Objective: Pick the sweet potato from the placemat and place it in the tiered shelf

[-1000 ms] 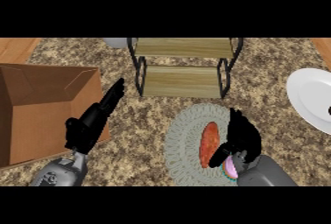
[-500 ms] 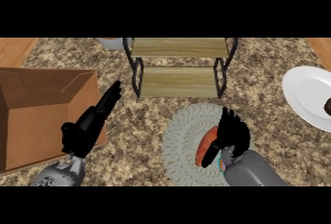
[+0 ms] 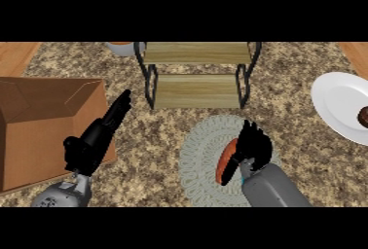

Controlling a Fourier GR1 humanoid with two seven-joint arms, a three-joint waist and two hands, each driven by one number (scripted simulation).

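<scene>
Your table [image 3: 302, 107] is speckled all over, with a cardboard box [image 3: 43, 126] at the left and the tiered shelf [image 3: 195, 73] straight ahead, both its wooden steps bare for the drop. The round placemat [image 3: 205, 146] sits just below it. Your left hand [image 3: 97, 138] lies out straight beside the box, fingers extended, idle. Your right hand [image 3: 251, 148] is by the sweet potato [image 3: 226, 158], fingers still open beside it on the mat, not yet gripping, I'd judge.

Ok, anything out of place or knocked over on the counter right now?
Nothing stands out. The sweet potato lies on the placemat beside the right robot hand, the tiered shelf stands upright, and the cardboard box sits open at left.
</scene>
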